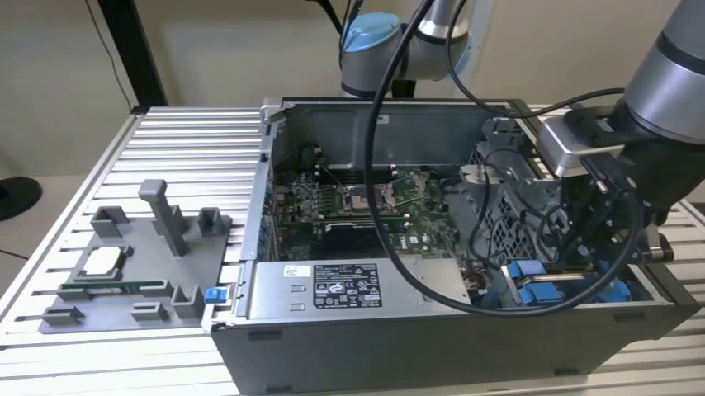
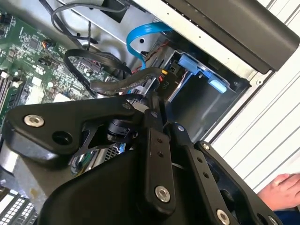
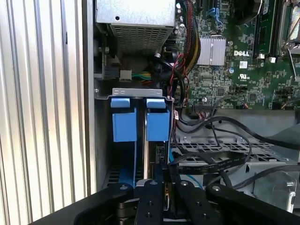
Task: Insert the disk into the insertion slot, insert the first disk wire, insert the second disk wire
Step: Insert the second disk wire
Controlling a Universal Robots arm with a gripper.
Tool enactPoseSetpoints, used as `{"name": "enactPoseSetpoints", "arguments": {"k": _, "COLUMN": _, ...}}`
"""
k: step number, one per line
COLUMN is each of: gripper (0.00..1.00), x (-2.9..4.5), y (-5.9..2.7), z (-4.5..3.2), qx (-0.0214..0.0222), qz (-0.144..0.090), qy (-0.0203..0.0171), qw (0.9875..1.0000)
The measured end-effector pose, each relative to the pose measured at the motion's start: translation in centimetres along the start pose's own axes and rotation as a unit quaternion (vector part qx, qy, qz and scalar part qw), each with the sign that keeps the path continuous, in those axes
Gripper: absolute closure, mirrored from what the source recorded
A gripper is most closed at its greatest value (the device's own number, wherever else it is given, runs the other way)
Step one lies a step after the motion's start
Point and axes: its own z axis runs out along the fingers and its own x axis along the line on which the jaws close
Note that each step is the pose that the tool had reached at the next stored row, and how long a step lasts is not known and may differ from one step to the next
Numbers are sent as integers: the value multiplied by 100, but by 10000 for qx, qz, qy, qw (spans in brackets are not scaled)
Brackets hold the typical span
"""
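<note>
The disk (image 3: pixel 157 124) stands on edge in the insertion slot (image 3: pixel 114 176), its blue carrier beside a second blue carrier (image 3: pixel 124 123). In the second wrist view the blue carrier tab (image 2: pixel 200 69) sits at the case corner. My gripper (image 3: pixel 163 165) reaches down just behind the disk with its fingers pressed together. A black flat disk wire (image 3: pixel 213 164) runs up to their tips. The second wrist view shows the same wire (image 2: pixel 117 84) ending at the gripper (image 2: pixel 154 104), near a plug with red and yellow leads. In the exterior view the gripper (image 1: pixel 595 264) hangs over the blue bay (image 1: pixel 527 280).
A light blue cable (image 2: pixel 140 37) loops above the bay. The power-supply box (image 1: pixel 330 289) lies at the case front and the motherboard (image 1: pixel 364 206) behind it. A grey fixture plate (image 1: pixel 132 272) sits at the exterior view's left. A person's hand (image 2: pixel 281 187) rests outside the case.
</note>
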Motion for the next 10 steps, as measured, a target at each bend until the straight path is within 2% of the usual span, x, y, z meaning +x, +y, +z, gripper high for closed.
{"name": "enactPoseSetpoints", "arguments": {"k": 10, "gripper": 100, "x": -19, "y": 20, "z": 29, "qx": 75, "qz": -6, "qy": 0, "qw": 10000}}
